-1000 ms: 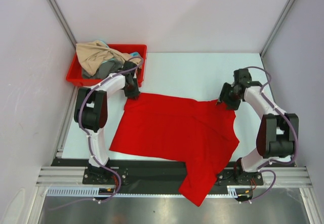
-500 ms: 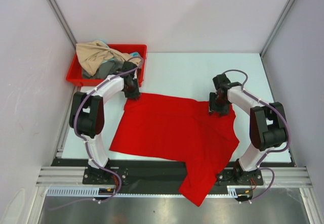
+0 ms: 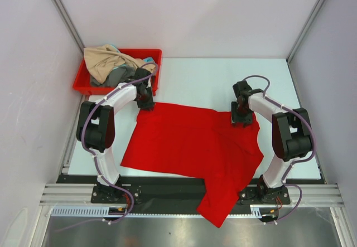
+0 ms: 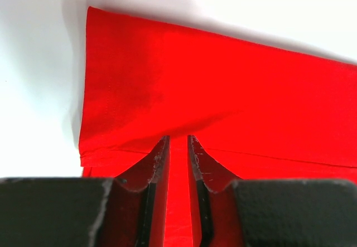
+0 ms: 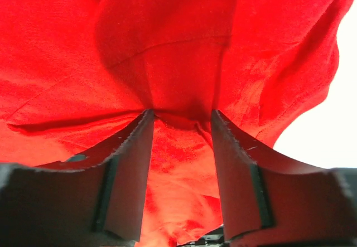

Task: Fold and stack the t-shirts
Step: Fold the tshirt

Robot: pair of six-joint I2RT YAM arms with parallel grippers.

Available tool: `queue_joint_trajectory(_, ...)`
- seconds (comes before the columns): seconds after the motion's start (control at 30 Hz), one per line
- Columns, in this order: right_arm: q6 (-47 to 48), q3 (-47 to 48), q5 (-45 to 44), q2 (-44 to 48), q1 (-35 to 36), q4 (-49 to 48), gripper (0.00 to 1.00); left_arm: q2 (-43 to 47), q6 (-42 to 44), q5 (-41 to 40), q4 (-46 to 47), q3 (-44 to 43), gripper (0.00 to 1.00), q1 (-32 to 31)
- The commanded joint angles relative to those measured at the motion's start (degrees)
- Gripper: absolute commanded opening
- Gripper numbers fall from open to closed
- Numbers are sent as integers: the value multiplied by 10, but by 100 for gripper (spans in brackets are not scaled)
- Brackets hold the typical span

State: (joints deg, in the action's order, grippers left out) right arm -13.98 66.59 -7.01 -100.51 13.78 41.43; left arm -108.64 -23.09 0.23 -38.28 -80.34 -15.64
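Note:
The red t-shirt point(image 3: 189, 141) lies spread on the white table, its lower part hanging over the front rail. My left gripper point(image 3: 146, 103) sits at the shirt's far left corner; in the left wrist view the gripper point(image 4: 177, 138) has its jaws nearly together with red cloth point(image 4: 223, 80) between them. My right gripper point(image 3: 241, 117) sits on the shirt's far right corner; in the right wrist view the gripper point(image 5: 179, 113) has its jaws open over the red cloth point(image 5: 167, 35). A beige t-shirt point(image 3: 106, 60), a grey one point(image 3: 117, 75) and a bit of light blue one point(image 3: 148, 61) lie heaped at the far left.
The heap lies in a red plastic tray point(image 3: 81, 85) at the far left corner, right behind my left gripper. White walls enclose the table on three sides. A black and metal rail point(image 3: 167, 183) runs along the front edge under the hanging cloth.
My right gripper has moved left and nearer, from just off the shirt's far right corner onto it. The left gripper and the shirt's outline have hardly moved.

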Motion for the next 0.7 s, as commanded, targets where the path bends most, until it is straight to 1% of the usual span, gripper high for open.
queue_joint_trajectory(0.0, 12, 17, 5, 1, 3, -15, 48, 21, 13, -1, 1, 3, 23, -2)
queue_joint_trajectory(0.03, 11, 18, 4, 1, 2, -14, 46, 22, 13, -1, 1, 3, 23, -2)
queue_joint_trajectory(0.07, 11, 21, 3, 2, 3, -8, 38, 22, 14, -1, 1, 3, 23, -2)
queue_joint_trajectory(0.1, 10, 22, 4, 5, 3, -5, 35, 22, 14, -1, 1, 2, 23, -1)
queue_joint_trajectory(0.13, 6, 22, 4, 14, 2, 5, 27, 23, 15, -1, 0, 2, 23, -2)
queue_joint_trajectory(0.2, 4, 22, 3, 27, 5, 17, 20, 25, 16, -1, 0, 0, 23, -1)
queue_joint_trajectory(0.23, 2, 21, 2, 35, 7, 28, 12, 26, 16, -1, 0, 0, 23, -2)
queue_joint_trajectory(0.33, -6, 19, 15, 59, 12, 51, 0, 26, 16, -1, 0, 1, 23, -2)
queue_joint_trajectory(0.5, -35, 7, 59, 93, 41, 73, 0, 12, 14, -1, 5, -1, 23, -2)
queue_joint_trajectory(0.6, -60, -8, 57, 95, 55, 82, 0, -2, 12, -1, 0, -10, 22, -2)
queue_joint_trajectory(0.63, -67, -15, 51, 94, 56, 88, 3, -3, 13, -1, -1, -13, 22, -2)
queue_joint_trajectory(0.67, -72, -19, 35, 92, 55, 89, 9, -4, 12, -1, 0, -13, 22, -1)
